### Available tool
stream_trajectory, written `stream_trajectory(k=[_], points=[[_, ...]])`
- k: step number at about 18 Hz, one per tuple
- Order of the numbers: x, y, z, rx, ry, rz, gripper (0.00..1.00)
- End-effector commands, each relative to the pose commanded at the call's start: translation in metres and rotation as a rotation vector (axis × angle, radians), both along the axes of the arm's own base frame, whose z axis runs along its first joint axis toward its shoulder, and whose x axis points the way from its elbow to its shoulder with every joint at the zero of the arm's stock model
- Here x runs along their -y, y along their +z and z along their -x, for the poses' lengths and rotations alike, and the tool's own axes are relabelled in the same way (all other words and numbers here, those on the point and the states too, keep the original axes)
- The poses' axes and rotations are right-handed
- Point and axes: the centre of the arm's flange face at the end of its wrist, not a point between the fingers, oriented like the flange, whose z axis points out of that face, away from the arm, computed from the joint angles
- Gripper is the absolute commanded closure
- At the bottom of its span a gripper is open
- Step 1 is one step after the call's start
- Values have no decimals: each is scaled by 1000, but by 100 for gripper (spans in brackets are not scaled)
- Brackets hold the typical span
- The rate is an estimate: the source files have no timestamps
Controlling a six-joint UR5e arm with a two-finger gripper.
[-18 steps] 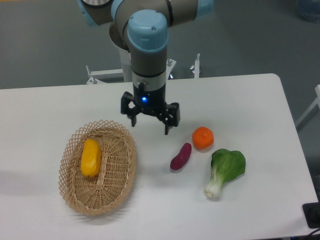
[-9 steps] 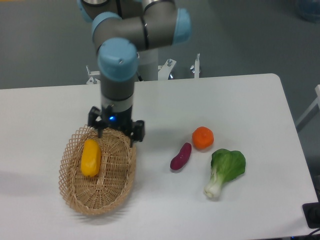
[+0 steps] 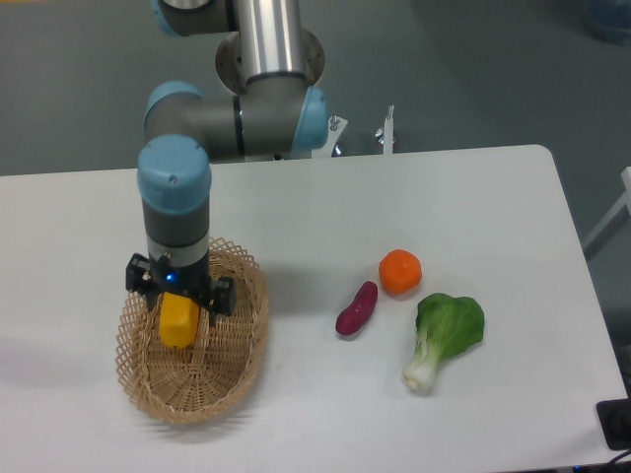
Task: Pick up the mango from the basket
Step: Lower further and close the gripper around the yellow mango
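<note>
Gripper [image 3: 179,301] sits directly over the mango [image 3: 178,324] in the basket [image 3: 237,340] near the table's left edge, jaws spread astride it, not visibly clamped.

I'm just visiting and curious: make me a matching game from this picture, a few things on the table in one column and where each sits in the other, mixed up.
Things:
1. mango
2. orange
3. purple sweet potato
4. bok choy

Places:
A. nearest the table's right edge
B. inside the basket, under the gripper
C. between the basket and the orange
D. just above the bok choy in the picture

Pairs: 1-B, 2-D, 3-C, 4-A
</note>
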Motion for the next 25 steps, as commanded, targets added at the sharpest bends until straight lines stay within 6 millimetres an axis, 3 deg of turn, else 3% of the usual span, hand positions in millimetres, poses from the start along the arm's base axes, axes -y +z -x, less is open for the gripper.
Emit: stream_trajectory(k=[18, 25], points=[[-2, -35, -11, -21, 23, 59, 0], [-6, -41, -30, -51, -8, 84, 0]])
